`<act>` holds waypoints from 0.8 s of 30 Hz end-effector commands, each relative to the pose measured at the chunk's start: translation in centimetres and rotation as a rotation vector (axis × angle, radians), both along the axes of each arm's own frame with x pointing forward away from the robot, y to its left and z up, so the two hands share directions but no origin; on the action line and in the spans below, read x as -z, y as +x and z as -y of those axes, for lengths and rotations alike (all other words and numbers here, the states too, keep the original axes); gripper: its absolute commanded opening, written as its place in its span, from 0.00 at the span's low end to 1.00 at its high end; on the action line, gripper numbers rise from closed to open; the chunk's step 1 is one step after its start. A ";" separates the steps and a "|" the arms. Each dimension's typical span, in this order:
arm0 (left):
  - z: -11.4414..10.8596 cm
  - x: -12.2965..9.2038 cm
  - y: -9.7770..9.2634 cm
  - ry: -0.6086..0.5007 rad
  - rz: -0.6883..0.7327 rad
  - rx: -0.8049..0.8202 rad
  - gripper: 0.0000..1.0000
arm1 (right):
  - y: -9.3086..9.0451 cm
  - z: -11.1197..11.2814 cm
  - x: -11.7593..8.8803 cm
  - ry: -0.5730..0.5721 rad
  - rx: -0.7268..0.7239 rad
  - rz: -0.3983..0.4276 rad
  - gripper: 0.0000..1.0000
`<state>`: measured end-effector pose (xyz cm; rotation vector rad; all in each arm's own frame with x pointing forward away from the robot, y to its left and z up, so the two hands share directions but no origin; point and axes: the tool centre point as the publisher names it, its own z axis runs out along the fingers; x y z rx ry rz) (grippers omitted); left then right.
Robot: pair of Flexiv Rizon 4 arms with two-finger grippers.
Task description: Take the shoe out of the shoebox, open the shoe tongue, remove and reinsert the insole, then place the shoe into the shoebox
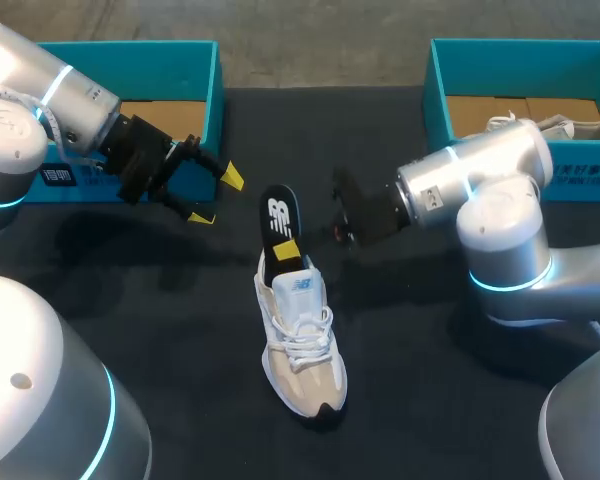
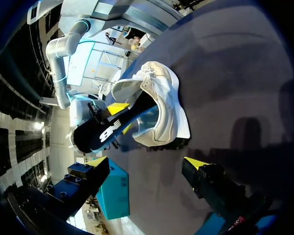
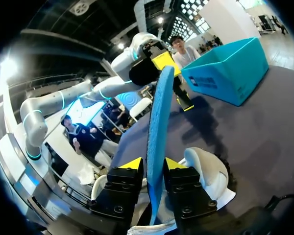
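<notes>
Head view: shoe point(image 1: 302, 345) lies mid-table, outside both boxes, toe toward the near edge. The insole point(image 1: 278, 215) stands up out of its heel opening, with the right gripper point(image 1: 290, 247) at it. The left gripper point(image 1: 212, 197) hangs beside the left shoebox point(image 1: 212, 90).

Left wrist view: left gripper fingers spread wide, nothing between them, shoe ahead.

Right wrist view: right gripper clamped on the upright insole from both sides.
</notes>
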<state>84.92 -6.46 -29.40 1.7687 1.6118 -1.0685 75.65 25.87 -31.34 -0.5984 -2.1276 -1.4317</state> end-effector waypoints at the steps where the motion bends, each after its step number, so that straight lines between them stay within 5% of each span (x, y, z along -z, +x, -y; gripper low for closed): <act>1: 0.0 0.0 0.0 0.002 0.000 0.000 1.00 | 0.2 0.0 -0.4 -0.013 0.001 0.003 0.11; 3: 0.0 0.0 0.0 0.002 0.000 0.000 1.00 | 0.3 0.0 -0.4 -0.012 0.003 0.006 0.00; 24: 0.0 0.0 0.0 0.002 0.000 0.000 1.00 | -1.6 0.1 3.0 0.002 0.006 -0.071 0.00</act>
